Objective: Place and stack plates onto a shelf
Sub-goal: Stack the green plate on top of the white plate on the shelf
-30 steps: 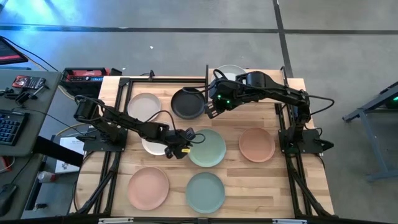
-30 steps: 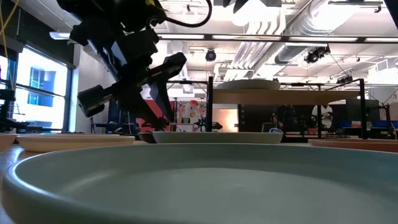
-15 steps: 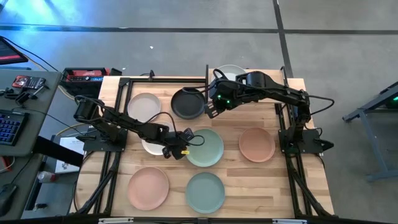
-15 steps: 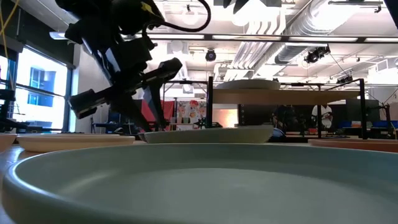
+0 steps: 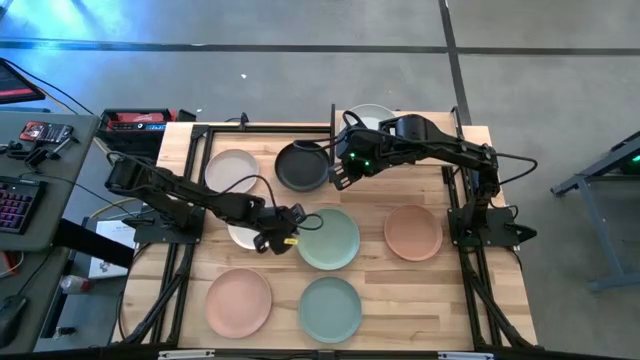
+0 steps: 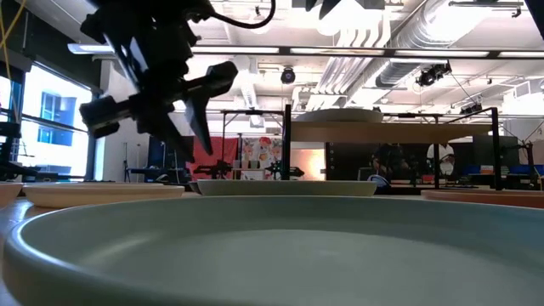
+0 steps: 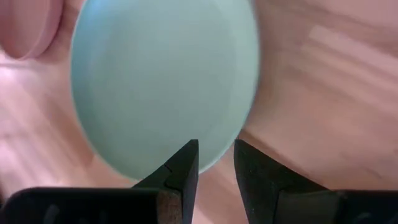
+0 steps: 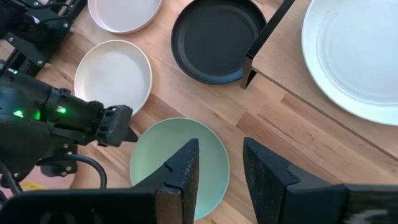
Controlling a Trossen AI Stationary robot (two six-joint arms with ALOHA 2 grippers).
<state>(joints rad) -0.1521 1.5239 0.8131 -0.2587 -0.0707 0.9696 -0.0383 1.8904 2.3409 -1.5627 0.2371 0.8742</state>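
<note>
The step in hand seems to be picking up the sage green plate (image 5: 329, 238) from the table (image 5: 400, 290). The left gripper (image 5: 287, 229) hovers at its near rim, fingers (image 7: 180, 171) apart, grasping nothing; the rim lies just ahead of the tips. Next it must lower and close on that rim. The right gripper (image 8: 217, 165) waits released near the shelf (image 5: 425, 170).

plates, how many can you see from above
8. White on the shelf; black and cream at the back; a white one partly under the left arm; green centre; pink right; pink and green in front.
</note>
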